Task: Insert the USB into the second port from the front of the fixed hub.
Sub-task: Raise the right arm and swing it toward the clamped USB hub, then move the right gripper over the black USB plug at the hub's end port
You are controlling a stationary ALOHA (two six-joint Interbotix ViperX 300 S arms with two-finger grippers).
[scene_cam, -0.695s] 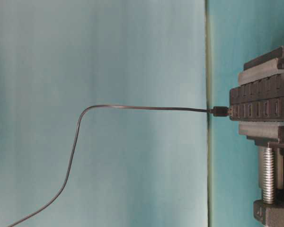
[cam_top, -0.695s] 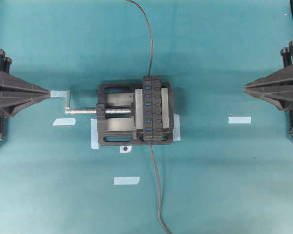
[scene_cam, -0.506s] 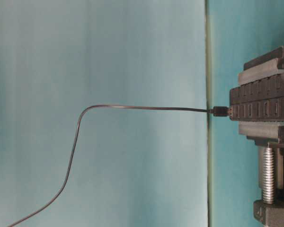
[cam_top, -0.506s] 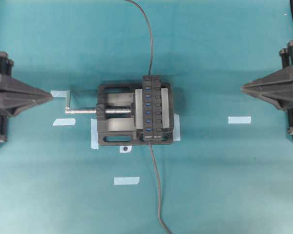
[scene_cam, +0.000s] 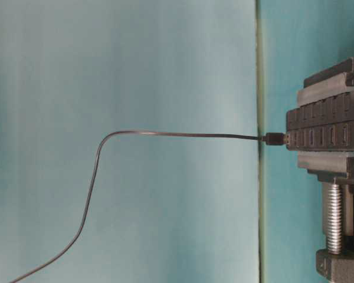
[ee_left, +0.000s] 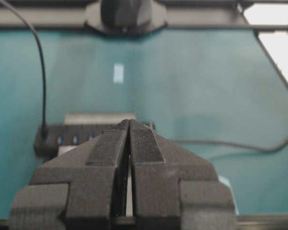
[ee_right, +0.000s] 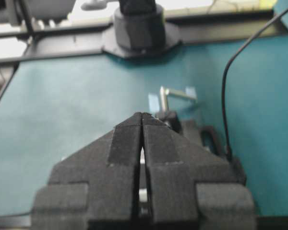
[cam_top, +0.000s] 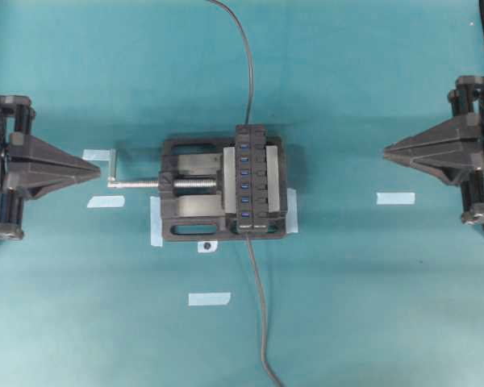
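The fixed hub (cam_top: 254, 177), a narrow black bar with a row of blue slots, is clamped in a vise at the table's middle. It also shows in the table-level view (scene_cam: 324, 135) and the left wrist view (ee_left: 72, 139). A thin grey cable (cam_top: 262, 322) runs from the near edge up to the hub's front end. The USB (cam_top: 248, 239) at its tip blends into the dark vise edge. My left gripper (cam_top: 101, 171) is shut and empty, left of the vise handle. My right gripper (cam_top: 385, 150) is shut and empty, well right of the hub.
The black vise (cam_top: 189, 189) has a silver screw and crank handle (cam_top: 113, 171) pointing left. A second dark cable (cam_top: 246, 72) leaves the hub's far end and rises out of view. Pale tape marks (cam_top: 395, 197) (cam_top: 209, 298) (cam_top: 105, 201) lie on the teal cloth.
Both grippers have moved inward toward the vise, the left one rightward and the right one leftward. Hub, vise and cables have not moved.
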